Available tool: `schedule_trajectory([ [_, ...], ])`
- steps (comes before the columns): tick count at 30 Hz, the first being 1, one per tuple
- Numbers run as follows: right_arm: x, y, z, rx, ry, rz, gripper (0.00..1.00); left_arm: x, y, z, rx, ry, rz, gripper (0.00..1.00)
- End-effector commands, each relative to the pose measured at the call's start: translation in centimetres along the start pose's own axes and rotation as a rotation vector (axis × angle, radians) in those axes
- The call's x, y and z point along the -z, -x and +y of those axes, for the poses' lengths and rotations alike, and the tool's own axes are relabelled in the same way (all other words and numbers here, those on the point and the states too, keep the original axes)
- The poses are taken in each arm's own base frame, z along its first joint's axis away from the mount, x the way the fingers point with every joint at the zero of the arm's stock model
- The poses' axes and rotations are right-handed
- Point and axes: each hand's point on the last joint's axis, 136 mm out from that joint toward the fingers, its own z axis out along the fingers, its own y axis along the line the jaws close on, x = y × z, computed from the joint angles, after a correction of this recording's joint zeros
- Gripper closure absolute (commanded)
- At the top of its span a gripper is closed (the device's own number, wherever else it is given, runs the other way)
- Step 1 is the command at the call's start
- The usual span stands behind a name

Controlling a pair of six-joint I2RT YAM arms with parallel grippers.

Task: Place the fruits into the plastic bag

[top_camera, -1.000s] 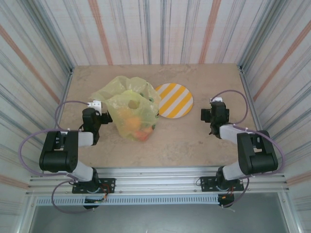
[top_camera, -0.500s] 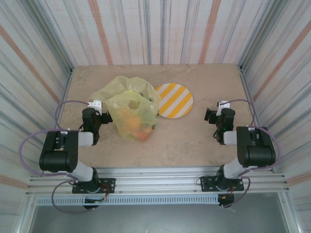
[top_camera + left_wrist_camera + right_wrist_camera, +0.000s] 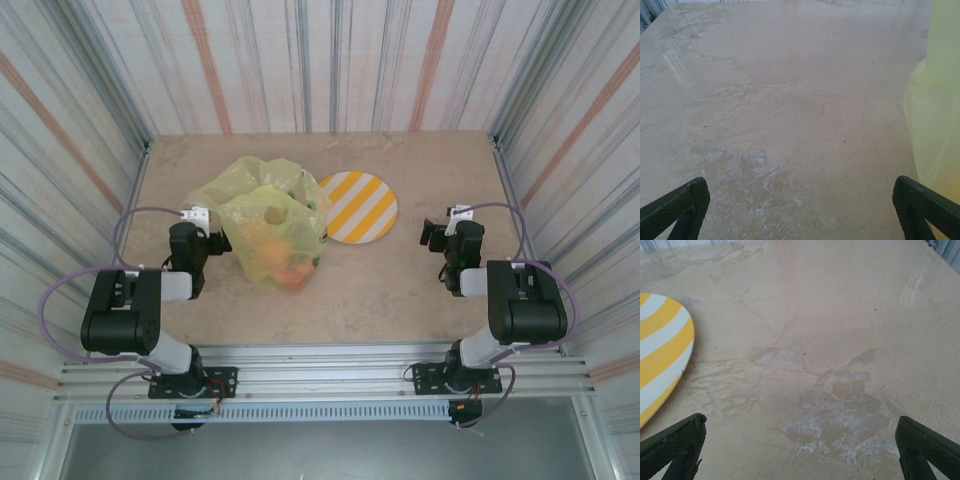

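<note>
There is 1 large crinkly translucent yellow-green plastic bag [image 3: 262, 228], lying on the left half of the beige stone-patterned tabletop [image 3: 400, 290], between the left arm and the plate. Its long axis runs diagonally, from the far left down towards the near right, and the fuller end lies nearest the arm bases. I cannot tell which way its mouth faces.

The small glossy fruits [image 3: 283, 262] lie inside the bag and show through the film as coloured patches. 3 can be told apart: 1 orange in the middle, 1 red-orange near the near end and 1 green at the far right edge. The film blurs any further count.

Just beside the bag on its right lies 1 round yellow-and-white striped plate [image 3: 357, 207], flat and bare.

There are 2 arms with 2 grippers. The left gripper [image 3: 200, 236] sits low just left of the bag, its 2 dark fingers [image 3: 682, 202] spread wide with nothing between them. In the left wrist view the bag's film [image 3: 940, 105] hangs along the right side, close to the right finger.

The right gripper [image 3: 445, 233] sits near the right side of the table, well apart from the bag. Its 2 fingers [image 3: 925, 440] are likewise released and spread over bare tabletop, with the plate's rim [image 3: 660, 350] at the left of its view.
</note>
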Motion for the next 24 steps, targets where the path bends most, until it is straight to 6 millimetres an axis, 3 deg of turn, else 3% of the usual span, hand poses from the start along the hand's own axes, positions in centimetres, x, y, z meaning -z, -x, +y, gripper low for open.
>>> schedule_trajectory([
  [1, -0.23, 0.81, 0.02, -0.019, 0.005, -0.018, 0.01, 0.02, 0.96, -0.23, -0.025, -0.008, -0.036, 0.01],
  [24, -0.21, 0.80, -0.02, -0.019, 0.003, -0.018, 0.01, 0.00, 0.87, -0.41, -0.036, -0.006, -0.032, 0.01],
])
